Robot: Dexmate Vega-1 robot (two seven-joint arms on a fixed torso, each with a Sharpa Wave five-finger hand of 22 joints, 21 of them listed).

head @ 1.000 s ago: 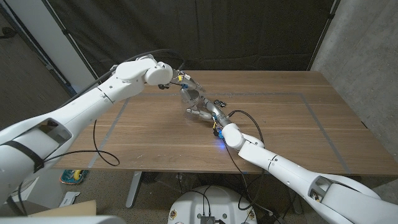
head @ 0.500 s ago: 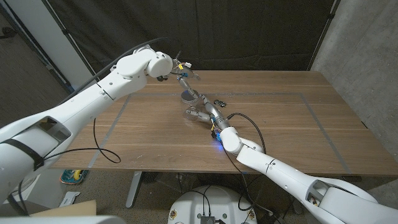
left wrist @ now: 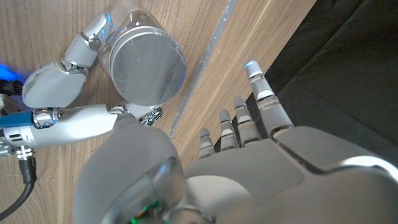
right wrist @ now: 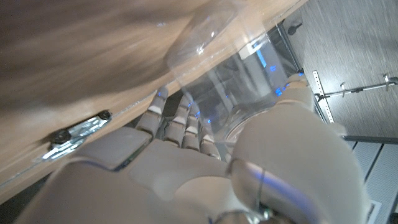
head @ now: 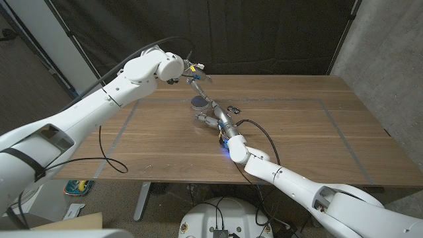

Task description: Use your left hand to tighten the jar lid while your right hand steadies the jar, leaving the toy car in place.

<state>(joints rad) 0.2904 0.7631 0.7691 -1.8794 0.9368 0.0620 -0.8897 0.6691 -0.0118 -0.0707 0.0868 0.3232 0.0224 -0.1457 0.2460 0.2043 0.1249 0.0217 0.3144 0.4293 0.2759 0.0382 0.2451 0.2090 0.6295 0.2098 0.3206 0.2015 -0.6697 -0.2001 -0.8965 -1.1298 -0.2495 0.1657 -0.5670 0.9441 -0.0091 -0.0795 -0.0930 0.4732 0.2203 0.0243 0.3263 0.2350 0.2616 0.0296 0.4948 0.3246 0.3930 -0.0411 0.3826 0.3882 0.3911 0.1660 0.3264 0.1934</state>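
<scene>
Since a second ago the left hand (head: 196,78) has lifted off the jar (head: 197,104) and drawn back toward the table's (head: 297,132) far edge; its fingers (left wrist: 249,124) are now spread and hold nothing. The right hand (head: 210,118) is open around the jar, fingers nearly straight beside its clear wall (thumb and fingers on opposite sides in the left wrist view). The jar stands upright in that open hand, its grey lid (left wrist: 147,69) facing up. The toy car (head: 232,108) lies just beside the right hand, on its far side. Bare wood stretches wide to either side of both hands.
</scene>
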